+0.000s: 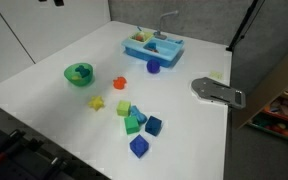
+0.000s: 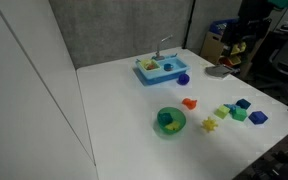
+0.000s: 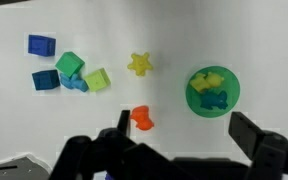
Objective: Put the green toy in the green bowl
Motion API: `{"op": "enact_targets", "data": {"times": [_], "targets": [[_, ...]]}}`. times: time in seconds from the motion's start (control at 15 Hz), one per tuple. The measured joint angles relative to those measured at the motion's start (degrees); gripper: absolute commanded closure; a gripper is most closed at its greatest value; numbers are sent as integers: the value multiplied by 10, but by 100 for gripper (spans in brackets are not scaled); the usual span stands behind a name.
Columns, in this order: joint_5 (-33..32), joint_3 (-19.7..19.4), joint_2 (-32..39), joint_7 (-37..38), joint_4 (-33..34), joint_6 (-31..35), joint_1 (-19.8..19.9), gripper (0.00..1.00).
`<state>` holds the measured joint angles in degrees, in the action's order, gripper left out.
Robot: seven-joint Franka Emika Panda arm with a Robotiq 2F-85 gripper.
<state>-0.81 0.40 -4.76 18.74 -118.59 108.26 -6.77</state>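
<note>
The green bowl (image 3: 234, 96) sits on the white table at the right of the wrist view. The dark teal green toy (image 3: 215, 101) lies inside it, beside a yellow-green piece (image 3: 211, 80). The bowl also shows in both exterior views (image 1: 68, 73) (image 2: 181, 114), with the toy as a darker patch inside (image 1: 82, 71) (image 2: 168, 125). My gripper (image 3: 184, 135) is open and empty above the table. Its two dark fingers stand wide apart at the bottom of the wrist view, below and left of the bowl.
An orange toy (image 3: 142, 119) lies by my left finger and a yellow star (image 3: 139, 64) beyond it. A cluster of blue, green and yellow-green blocks (image 3: 70, 66) lies at the left. A blue rectangular tray (image 1: 152, 46) stands at the table's far side, with a blue piece (image 1: 153, 67) near it.
</note>
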Motion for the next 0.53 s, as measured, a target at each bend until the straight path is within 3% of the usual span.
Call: {"op": "enact_targets", "data": {"times": [0.53], "targets": [[3,21,-77,1,1,-49,13,0]]}}
